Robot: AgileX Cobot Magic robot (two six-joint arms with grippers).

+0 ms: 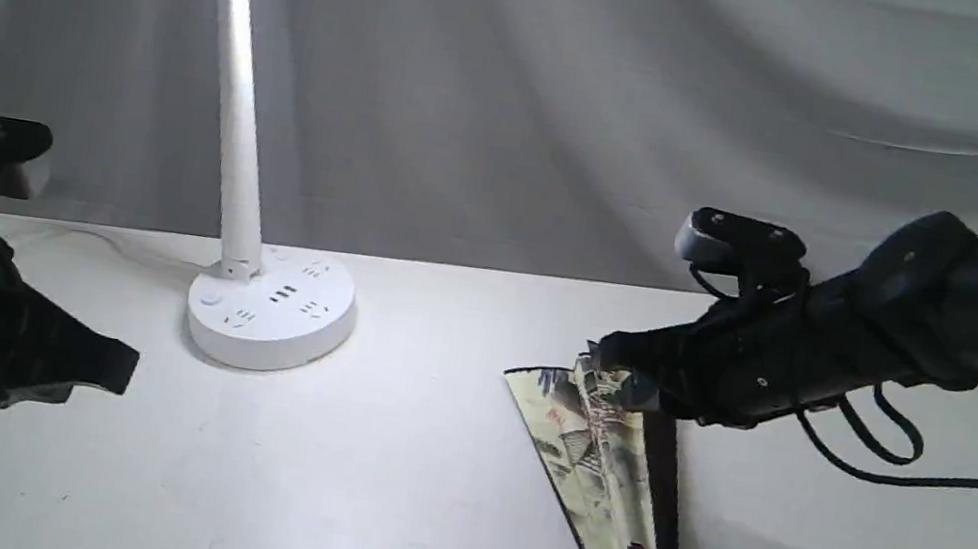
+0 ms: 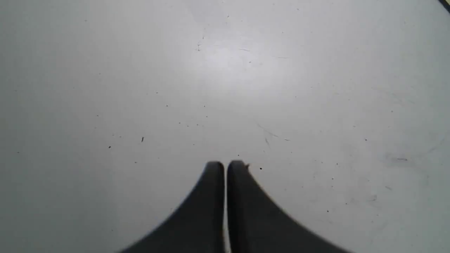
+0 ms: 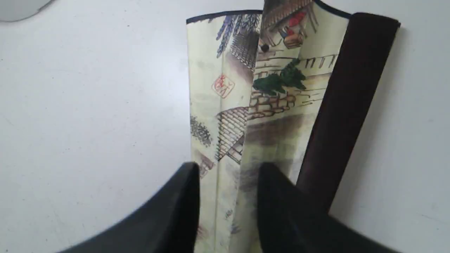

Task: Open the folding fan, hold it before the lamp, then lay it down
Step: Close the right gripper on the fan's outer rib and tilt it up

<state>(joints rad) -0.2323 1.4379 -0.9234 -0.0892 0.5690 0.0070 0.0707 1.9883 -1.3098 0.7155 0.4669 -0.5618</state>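
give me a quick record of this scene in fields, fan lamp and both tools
folding fan: lying on the table, only a few pleats spread
lamp: upright, left of the fan in the exterior view
left tool: shut, holding nothing, above the table
right tool: open, jaws above the fan
task stage: fan not yet fully opened

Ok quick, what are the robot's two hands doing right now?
Left gripper: shut, holding nothing.
Right gripper: open, just above the fan, not gripping it.
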